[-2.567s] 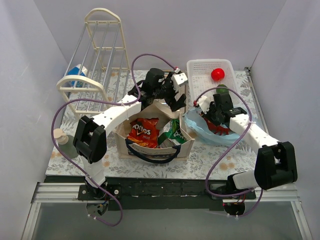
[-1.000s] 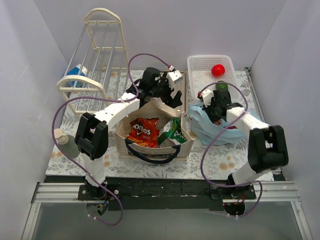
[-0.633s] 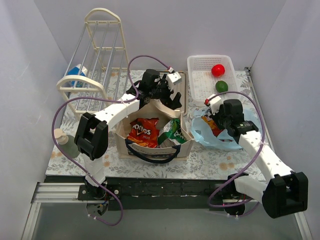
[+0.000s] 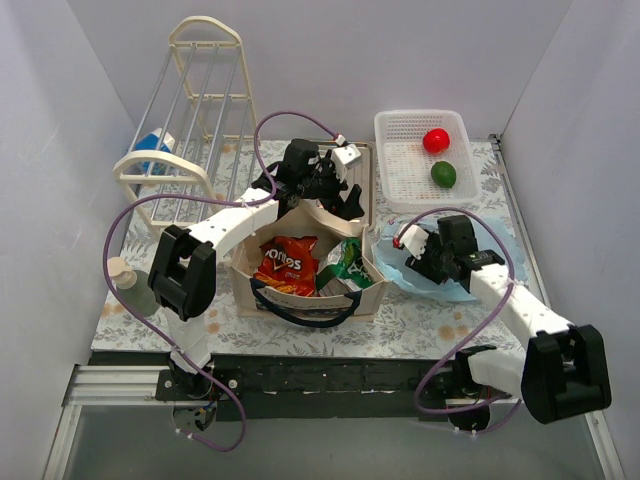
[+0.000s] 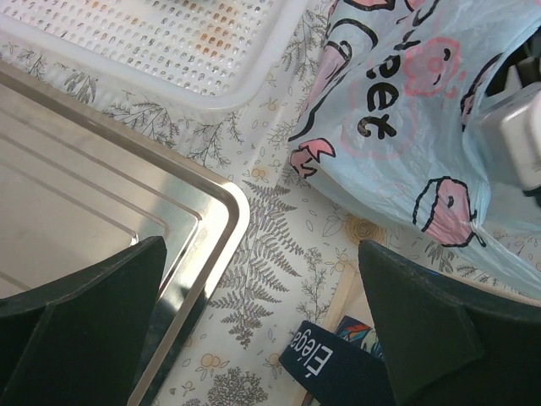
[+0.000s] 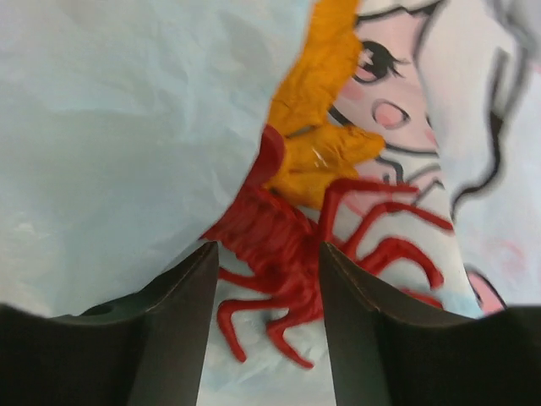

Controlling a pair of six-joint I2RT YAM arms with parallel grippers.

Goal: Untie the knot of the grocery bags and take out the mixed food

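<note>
The left claw [image 5: 260, 247] hangs spread wide and empty over the tray [image 5: 211, 211], at 12 o'clock of the tote [image 4: 378, 290]. The Doritos [image 4: 285, 262] and the green snack bag [image 4: 345, 262] lie in the tote.

At 3 o'clock of the tote, the right claw [image 6: 269, 249] is down in the mouth of the blue bag [image 5: 397, 110]. Its jaws are about half parted, straddling the lobster [image 6: 287, 254] and gripping nothing.

To do this well, sink a little deeper so the pads meet the thick red body rather than the thin legs. Keep the loose film at 10 o'clock out of the bite, then close and lift straight up.

In the wrist view the lobster's long axis seems to run from 11 to 5 o'clock. Its orange claws point to 1 and its legs fan toward 4.
</note>
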